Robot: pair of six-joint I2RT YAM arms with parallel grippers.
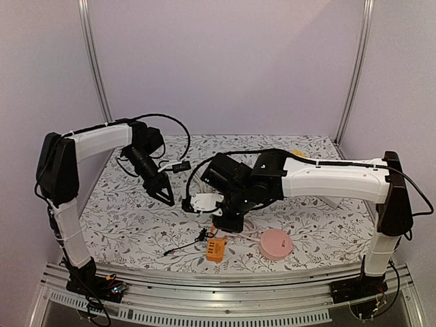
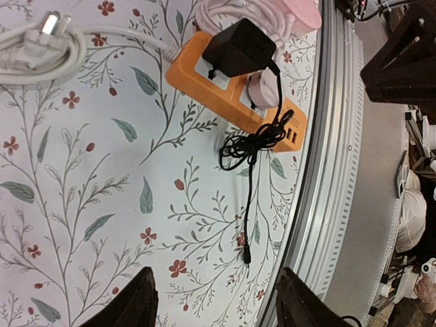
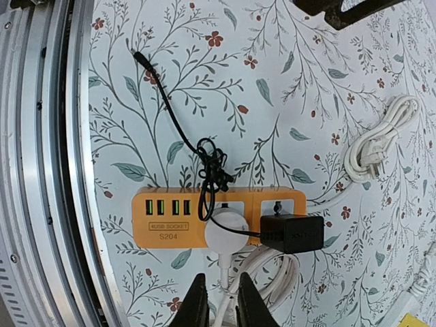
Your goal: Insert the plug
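The white round plug [image 3: 228, 231] sits in a socket of the orange power strip [image 3: 167, 218], beside a black adapter [image 3: 293, 234]. Its white cord runs down into the narrow gap between the fingers of my right gripper [image 3: 223, 306], which is shut just above it; I cannot tell whether the cord is pinched. From above, the right gripper [image 1: 228, 226] hangs just behind the strip [image 1: 216, 248]. My left gripper [image 1: 163, 194] stands open and empty over the cloth, left of the strip. In its own view the left gripper [image 2: 214, 303] faces the strip [image 2: 197, 75] and plug [image 2: 262, 88].
A pink round device [image 1: 275, 243] lies right of the strip. A thin black cable [image 3: 211, 170] lies tangled over the strip, with its free tip [image 3: 139, 58] near the metal front rail [image 3: 41, 170]. A coiled white cord [image 3: 371, 146] lies farther back on the floral cloth.
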